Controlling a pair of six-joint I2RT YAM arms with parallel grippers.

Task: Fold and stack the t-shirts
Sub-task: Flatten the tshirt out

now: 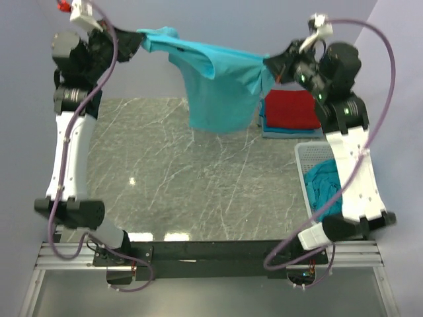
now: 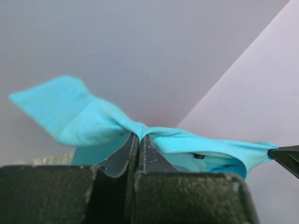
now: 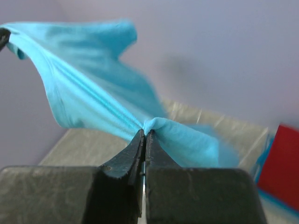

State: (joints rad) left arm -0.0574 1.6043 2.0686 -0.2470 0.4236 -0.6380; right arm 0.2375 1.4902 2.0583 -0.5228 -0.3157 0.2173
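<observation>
Teal shirt point(image 1: 221, 92) hangs stretched over the far side of the table point(image 1: 165, 178), left gripper point(image 2: 138, 136) and right gripper point(image 3: 145, 133) each clenched on its upper edge (evidently spreading it for folding), the stack point(image 1: 291, 109) just beside.

Teal shirts point(image 1: 322, 183) in basket point(image 1: 304, 153), maybe several, part-hidden by right arm point(image 1: 353, 175).

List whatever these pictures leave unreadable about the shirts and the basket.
- Top view: the right arm covers part of the basket, so the teal cloth inside cannot be counted.
- Top view: the layers under the red shirt are too small to count.
- Right wrist view: the red shirt is blurred and cut by the right edge.
- Left wrist view: the left pincer blocks the hanging shirt's lower part.
</observation>
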